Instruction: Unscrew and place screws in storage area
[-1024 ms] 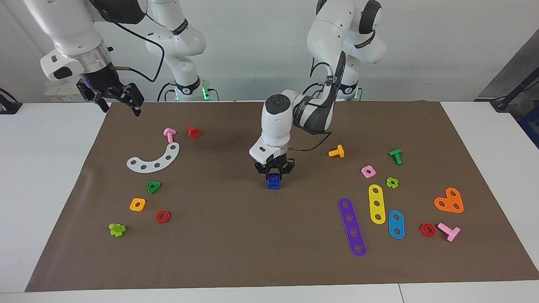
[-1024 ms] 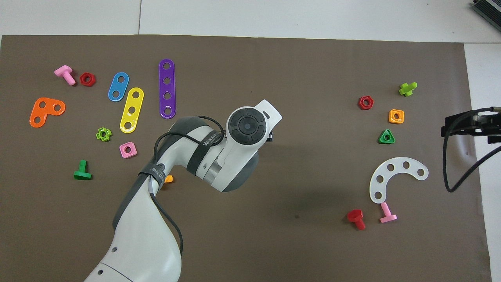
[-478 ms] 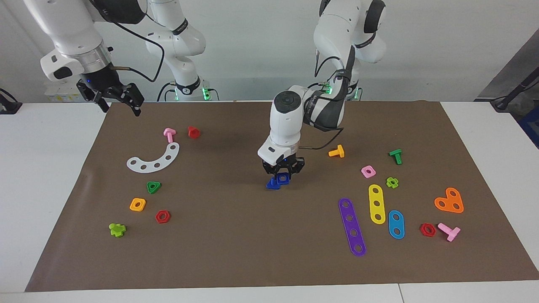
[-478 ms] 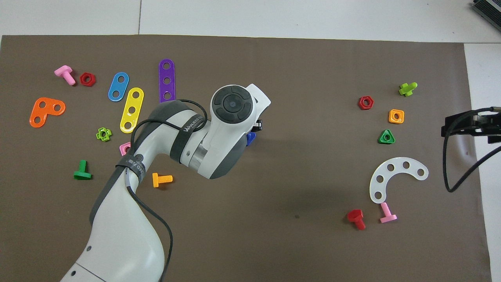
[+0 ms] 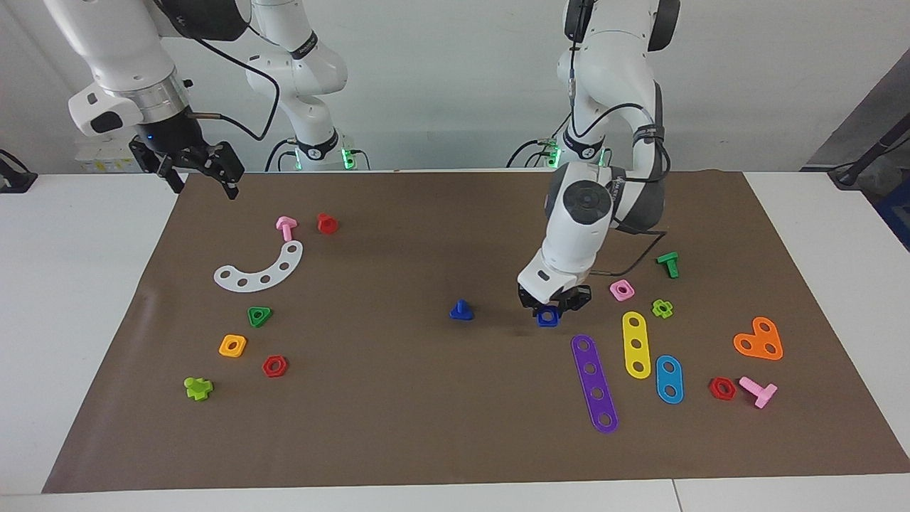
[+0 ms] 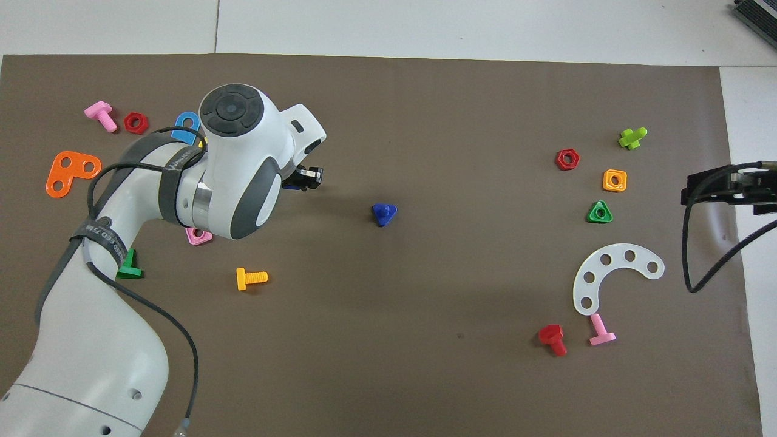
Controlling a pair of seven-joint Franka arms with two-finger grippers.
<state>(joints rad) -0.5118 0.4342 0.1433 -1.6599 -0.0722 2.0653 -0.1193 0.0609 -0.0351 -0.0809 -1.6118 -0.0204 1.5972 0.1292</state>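
Mid-surface, the dark-blue triangular-headed plastic screw (image 5: 461, 311) lies alone.
Left end effector (image 5: 550, 311) grips a blue square nut (image 5: 547, 318); right end effector (image 5: 201, 174) waits wide.

Facing view, non-task items on the brown paper. Frame left: white curved strip (image 5: 260, 269), pink T-screw (image 5: 286, 227) and red screw (image 5: 327, 223) above it; green triangular nut (image 5: 259, 316), orange square nut (image 5: 232, 345), red hex nut (image 5: 274, 366) and lime cross piece (image 5: 198, 387) below. Frame right: purple bar (image 5: 594, 383), yellow bar (image 5: 635, 344), blue link (image 5: 669, 379), orange heart plate (image 5: 758, 339), green T-screw (image 5: 668, 263), pink square nut (image 5: 621, 289).
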